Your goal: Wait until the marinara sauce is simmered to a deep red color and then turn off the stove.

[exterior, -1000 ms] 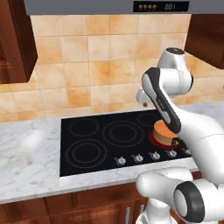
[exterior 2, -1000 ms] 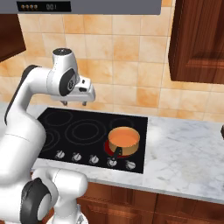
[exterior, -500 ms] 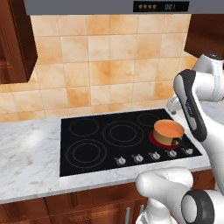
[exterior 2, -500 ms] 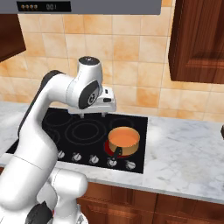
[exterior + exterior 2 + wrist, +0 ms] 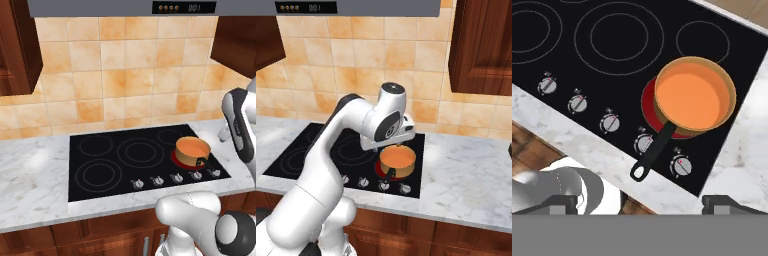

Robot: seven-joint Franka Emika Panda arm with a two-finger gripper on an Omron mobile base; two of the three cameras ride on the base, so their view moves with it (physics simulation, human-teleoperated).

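Fingertips (image 5: 562, 204) spread wide, marinara sauce (image 5: 690, 95) far beyond them

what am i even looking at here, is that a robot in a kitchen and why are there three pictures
Yes, a rendered kitchen with a white robot arm on a base that can drive. Two pictures come from cameras on that base, behind the arm to its left and right. The third comes from a camera on the hand, looking down along the gripper; its two dark finger tips stand wide apart, open, holding nothing.

On the marble counter sits the stove, a black glass cooktop with ring burners and a row of knobs. A small copper pot stands on the glowing red burner, its dark handle pointing at the knobs. The marinara sauce inside looks orange, not deep red.
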